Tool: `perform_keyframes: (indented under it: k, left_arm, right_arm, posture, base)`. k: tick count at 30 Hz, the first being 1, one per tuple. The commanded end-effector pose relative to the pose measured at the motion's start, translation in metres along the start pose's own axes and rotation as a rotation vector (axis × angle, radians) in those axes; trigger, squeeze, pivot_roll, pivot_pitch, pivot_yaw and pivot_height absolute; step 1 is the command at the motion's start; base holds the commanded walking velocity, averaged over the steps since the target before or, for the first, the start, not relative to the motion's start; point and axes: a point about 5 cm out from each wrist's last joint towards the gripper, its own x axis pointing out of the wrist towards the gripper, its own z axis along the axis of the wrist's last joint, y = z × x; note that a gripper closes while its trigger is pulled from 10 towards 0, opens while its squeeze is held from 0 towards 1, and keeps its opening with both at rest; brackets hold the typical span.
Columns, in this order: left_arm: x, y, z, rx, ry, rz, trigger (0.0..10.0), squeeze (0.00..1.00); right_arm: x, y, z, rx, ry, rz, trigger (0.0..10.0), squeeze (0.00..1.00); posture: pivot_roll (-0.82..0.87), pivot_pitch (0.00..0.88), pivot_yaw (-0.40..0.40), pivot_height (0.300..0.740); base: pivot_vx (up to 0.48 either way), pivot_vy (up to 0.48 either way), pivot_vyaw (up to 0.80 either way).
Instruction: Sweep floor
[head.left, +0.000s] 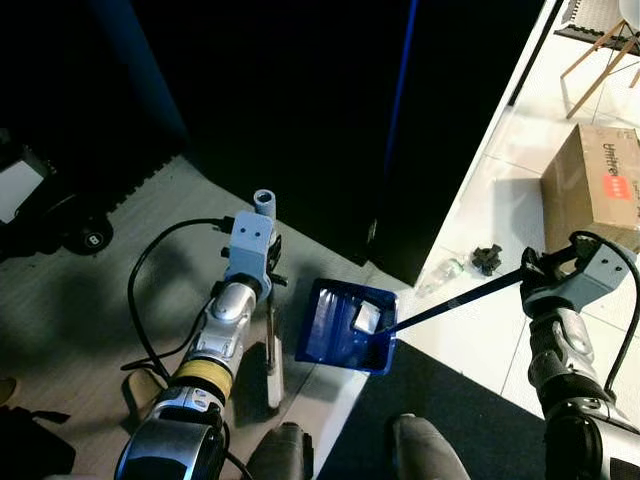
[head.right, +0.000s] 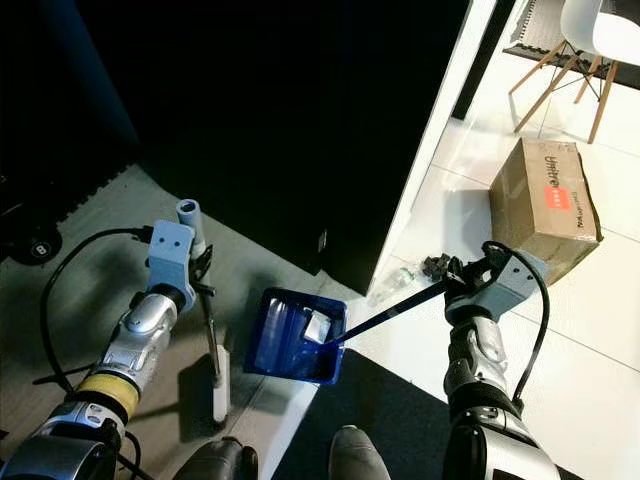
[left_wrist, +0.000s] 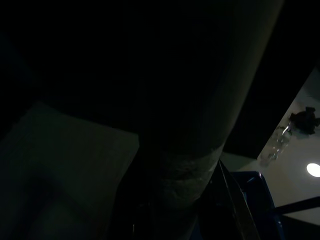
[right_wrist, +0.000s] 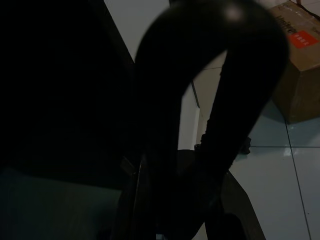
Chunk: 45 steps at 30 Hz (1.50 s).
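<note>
A blue dustpan (head.left: 335, 335) rests on the floor at the edge of the grey carpet, with a crumpled white scrap (head.left: 366, 318) lying in it. Its long dark handle (head.left: 455, 298) slants up to my right gripper (head.left: 535, 270), which is shut on it. My left gripper (head.left: 268, 262) is shut on a short upright broom (head.left: 272, 350); its pale head stands on the carpet just left of the dustpan and its grey cap (head.left: 264, 200) sticks up above the fingers. A clear plastic bottle (head.left: 440, 275) and a small black object (head.left: 487, 258) lie on the white tiles beyond the pan.
A tall dark cabinet (head.left: 330, 110) stands behind the dustpan. To the right a cardboard box (head.left: 595, 185) sits on the tiles, with a wooden-legged chair (head.right: 580, 60) further back. A dark mat (head.left: 470, 400) lies by my feet (head.left: 425, 450). Wheeled gear (head.left: 90, 235) stands at far left.
</note>
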Motion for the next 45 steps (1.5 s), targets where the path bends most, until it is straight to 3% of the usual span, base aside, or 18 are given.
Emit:
perform_keyframes:
  k: [1, 9, 14, 45]
  left_arm:
    - [0.0, -0.003, 0.004, -0.005, -0.038, 0.009, 10.0, 0.0]
    - [0.0, -0.008, 0.005, -0.009, -0.04, 0.008, 10.0, 0.0]
    - [0.0, -0.003, 0.005, -0.024, -0.048, 0.098, 10.0, 0.0]
    - [-0.002, -0.001, -0.002, -0.046, 0.003, 0.125, 10.0, 0.0]
  right_arm:
    - [0.006, 0.003, 0.016, 0.009, -0.074, 0.002, 10.0, 0.0]
    - [0.01, 0.007, 0.02, -0.024, -0.066, 0.02, 10.0, 0.0]
    - [0.01, 0.009, 0.018, -0.034, -0.056, 0.027, 10.0, 0.0]
    - [0.005, 0.016, -0.002, -0.117, 0.059, 0.061, 10.0, 0.0]
  posture:
    - [0.0, 0.0, 0.004, 0.74]
    - [0.0, 0.0, 0.0, 0.74]
    - [0.0, 0.0, -0.001, 0.74]
    - [0.01, 0.0, -0.006, 0.74]
  base:
    - [0.0, 0.0, 0.0]
    - [0.0, -0.276, 0.0]
    - [0.0, -0.458, 0.0]
    - [0.0, -0.468, 0.0]
